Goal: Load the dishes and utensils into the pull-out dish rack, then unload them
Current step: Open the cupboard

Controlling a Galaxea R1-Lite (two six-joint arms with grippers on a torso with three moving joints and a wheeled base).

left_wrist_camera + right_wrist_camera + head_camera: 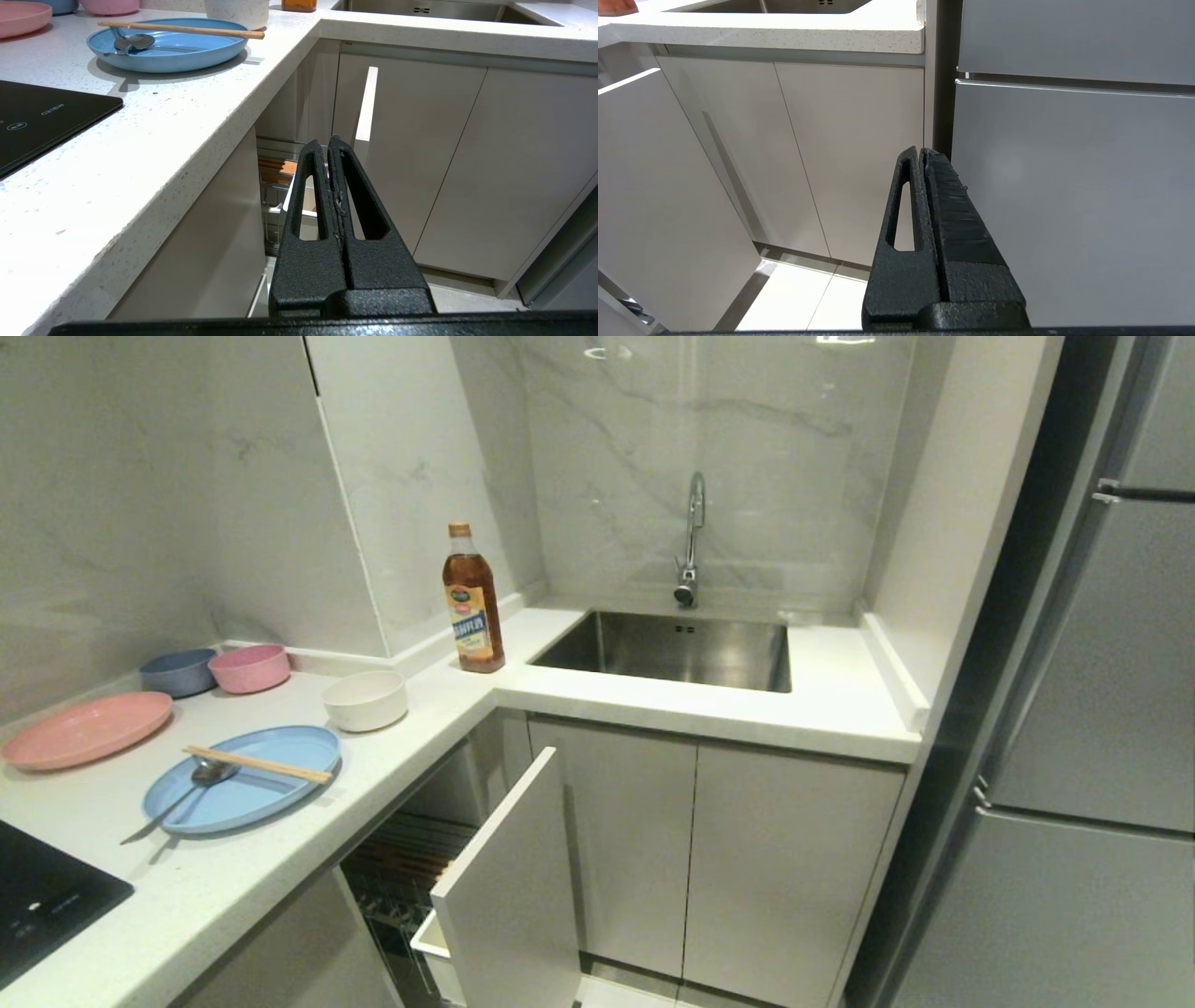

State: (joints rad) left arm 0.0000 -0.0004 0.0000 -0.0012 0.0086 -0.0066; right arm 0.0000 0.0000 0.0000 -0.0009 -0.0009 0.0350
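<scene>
The pull-out dish rack point(467, 887) stands drawn partly out from under the white countertop point(280, 859), its tall pale cabinet front point(513, 896) angled into the room, so the chrome wire basket and wood-coloured strip can be reached from above. On the countertop the light-blue oval plate point(245, 791) serves as a tray: the wooden chopsticks point(258, 763) lie across its rim and the metal spoon point(187, 789) rests in it. The cream-white bowl point(365, 699) sits just behind. Nothing looks loaded yet. Both arms hang low before the cabinets: the left gripper point(330, 144) and right gripper point(920, 154) are pressed closed, holding nothing.
</scene>
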